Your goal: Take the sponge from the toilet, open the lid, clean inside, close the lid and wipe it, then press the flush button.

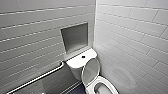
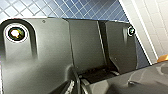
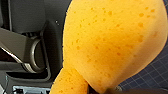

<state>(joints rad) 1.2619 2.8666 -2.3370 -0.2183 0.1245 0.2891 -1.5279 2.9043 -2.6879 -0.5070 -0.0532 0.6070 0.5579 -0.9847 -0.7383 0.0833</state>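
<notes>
- Right gripper: closed onto the sponge. I read this from the right wrist view, where the orange foam is squeezed to a narrow waist at the grip point.
- Sponge position: held in the right gripper. Its larger lobe bulges out past the grip point, and a smaller lobe sits on the other side of the pinch.
- Beyond the sponge, as seen from the right gripper: dark blue floor with a fine grid of tile joints.
- Left gripper: I cannot tell its state.
- Left wrist view: the same blue floor lies beyond the robot's dark plate, with white wall tiles to one side. A sliver of orange shows at the frame edge, most likely the sponge.
- Toilet, head view: it stands in the corner of a white-tiled room. I cannot place it relative to either gripper.
- Lid: raised and leaning back towards the tank. The bowl is open.
- Flush button: dark and round, centred on the tank top.
- Wall behind the tank: a recessed niche above it and a slanted grab bar beside it.
</notes>
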